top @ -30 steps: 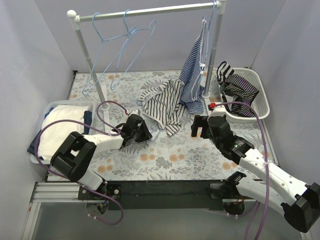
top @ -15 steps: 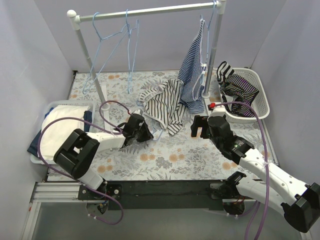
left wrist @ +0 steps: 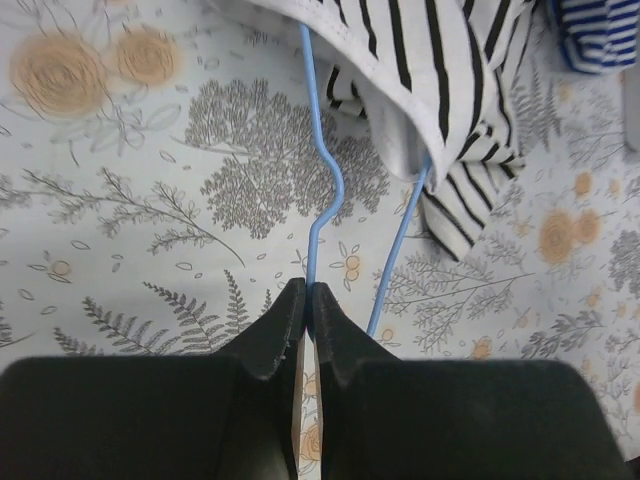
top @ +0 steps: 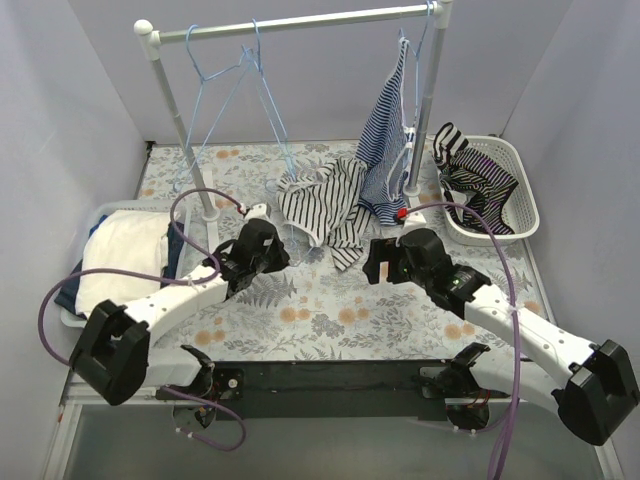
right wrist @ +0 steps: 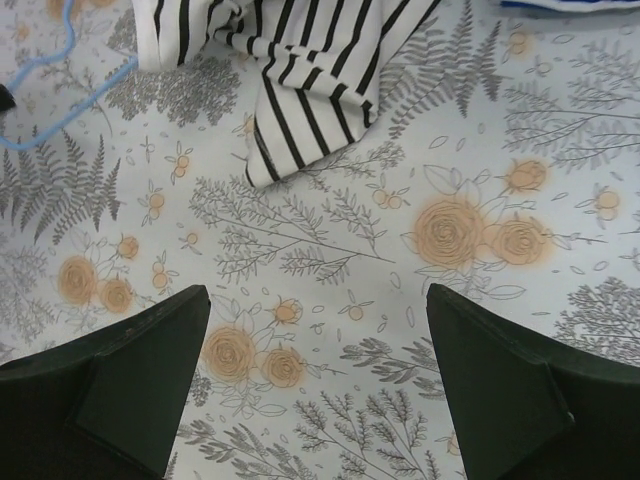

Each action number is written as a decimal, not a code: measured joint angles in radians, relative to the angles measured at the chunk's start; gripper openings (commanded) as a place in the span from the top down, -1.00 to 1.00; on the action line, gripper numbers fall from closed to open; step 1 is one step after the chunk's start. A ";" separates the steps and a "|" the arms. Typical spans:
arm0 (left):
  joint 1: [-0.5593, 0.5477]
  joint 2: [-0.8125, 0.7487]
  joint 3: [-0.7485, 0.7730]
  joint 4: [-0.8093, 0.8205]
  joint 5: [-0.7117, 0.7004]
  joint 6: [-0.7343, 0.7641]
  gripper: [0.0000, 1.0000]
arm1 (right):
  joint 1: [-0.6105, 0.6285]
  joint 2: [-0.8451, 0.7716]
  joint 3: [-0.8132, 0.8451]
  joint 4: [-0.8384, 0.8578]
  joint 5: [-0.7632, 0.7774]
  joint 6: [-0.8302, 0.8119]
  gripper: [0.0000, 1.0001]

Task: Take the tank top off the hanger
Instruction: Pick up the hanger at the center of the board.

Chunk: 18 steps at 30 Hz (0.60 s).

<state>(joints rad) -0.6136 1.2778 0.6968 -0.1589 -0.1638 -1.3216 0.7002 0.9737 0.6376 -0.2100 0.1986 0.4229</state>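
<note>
Tank top (top: 325,205), black-and-white striped, lies crumpled on the floral cloth (top: 330,310) just left of the foot of the rack's right post (top: 427,110). The blue hanger (left wrist: 322,200) runs up under its edge, so the garment is not off yet.

A second ago the left gripper (left wrist: 308,295) stood part open at the hanger's wire. Now its fingers are pressed together on that wire, and it has shifted a little further left of the post. The right gripper (right wrist: 315,295) has come in from straight in front of the post to a spot left of it. Its jaws are spread wide and hold nothing, hanging over bare cloth just short of the top's striped hem.

The hanger now looks anchored. The likely next step is for the right gripper to take the fabric and draw it off the wire.
</note>
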 measured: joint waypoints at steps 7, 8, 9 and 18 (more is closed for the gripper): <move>-0.003 -0.140 0.086 -0.120 -0.045 0.051 1.00 | 0.004 0.141 0.051 0.050 -0.148 0.025 -0.96; -0.003 -0.153 0.089 -0.134 -0.042 0.050 1.00 | 0.008 0.162 0.068 0.062 -0.169 0.031 -0.96; -0.004 -0.166 0.089 -0.148 -0.038 0.051 1.00 | 0.012 0.179 0.084 0.075 -0.191 0.038 -0.96; -0.064 -0.228 0.086 -0.208 0.053 0.071 1.00 | 0.080 0.315 0.183 0.247 -0.304 0.111 -0.96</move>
<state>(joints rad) -0.6777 1.0500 0.7830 -0.3672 -0.1108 -1.2510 0.7803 1.2892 0.8211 0.0372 -0.1051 0.5339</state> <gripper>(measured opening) 0.029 0.982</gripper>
